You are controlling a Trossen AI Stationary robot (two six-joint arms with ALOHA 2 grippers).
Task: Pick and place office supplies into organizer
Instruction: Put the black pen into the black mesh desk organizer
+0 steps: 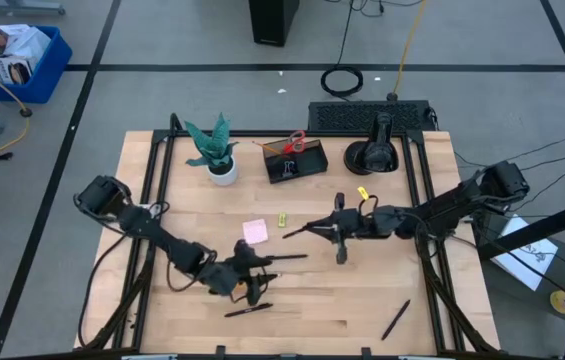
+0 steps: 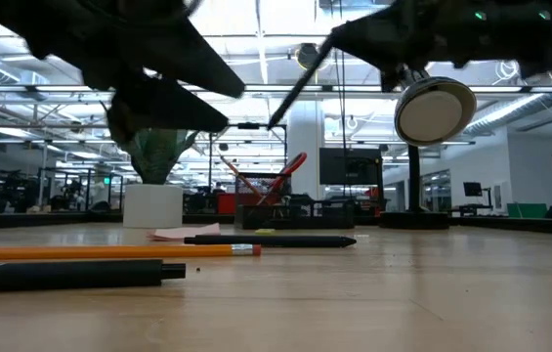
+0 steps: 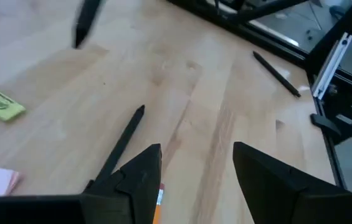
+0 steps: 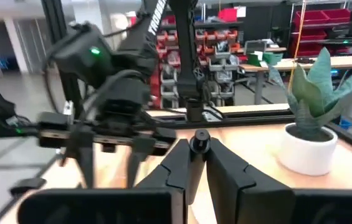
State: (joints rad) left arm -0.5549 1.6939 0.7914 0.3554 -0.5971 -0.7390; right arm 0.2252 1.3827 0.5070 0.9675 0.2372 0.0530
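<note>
Left end effector (image 1: 252, 275) hangs half open above a pen (image 1: 274, 257) mid-bench (image 1: 382, 300); right end effector (image 1: 314, 228) grips a black pen (image 1: 297, 231) aloft.

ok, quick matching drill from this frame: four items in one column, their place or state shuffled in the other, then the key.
Items:
1. red-handled scissors
2. right gripper
3. left gripper
4. pink sticky-note pad

States:
A. open, low over the table
B. flat on the table
C. standing in the organizer
D. shut on a black pen

Pairs: 1-C, 2-D, 3-A, 4-B
</note>
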